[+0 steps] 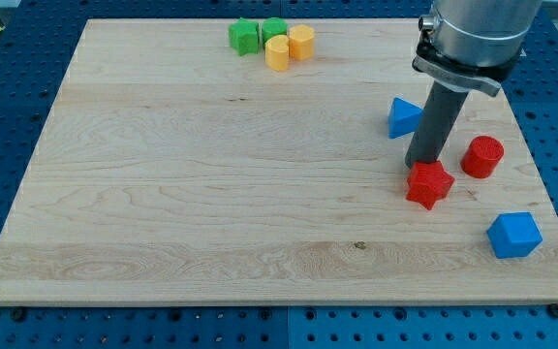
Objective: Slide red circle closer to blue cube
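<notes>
The red circle (481, 156), a short red cylinder, stands near the board's right edge. The blue cube (514, 235) sits below it and slightly to the right, near the board's bottom right corner, with a clear gap between them. My tip (418, 166) is to the left of the red circle, at the upper left of a red star block (429, 184), and seems to touch it. A blue triangle block (403, 117) lies just left of the rod.
At the view's top, two green blocks (245, 37) (274, 29) and two yellow cylinders (277, 53) (301, 42) form a cluster near the wooden board's (211, 194) top edge. Blue perforated table surrounds the board.
</notes>
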Robot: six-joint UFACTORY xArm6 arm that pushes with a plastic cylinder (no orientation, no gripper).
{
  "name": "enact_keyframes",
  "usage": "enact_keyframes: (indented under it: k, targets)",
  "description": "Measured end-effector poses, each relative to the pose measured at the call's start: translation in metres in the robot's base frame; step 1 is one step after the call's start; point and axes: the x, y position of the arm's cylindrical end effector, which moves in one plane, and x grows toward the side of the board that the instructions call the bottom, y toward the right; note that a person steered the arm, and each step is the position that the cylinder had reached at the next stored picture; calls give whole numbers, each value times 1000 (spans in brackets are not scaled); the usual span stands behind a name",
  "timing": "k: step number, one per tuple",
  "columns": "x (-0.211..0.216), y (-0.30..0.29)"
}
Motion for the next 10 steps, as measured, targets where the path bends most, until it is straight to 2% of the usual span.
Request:
enact_keyframes:
  k: [3,5,7,8,10]
  targets:
    - [52,1]
    - [-46,-1]
    - [-74,29]
    - [-72,47]
    - [-31,62]
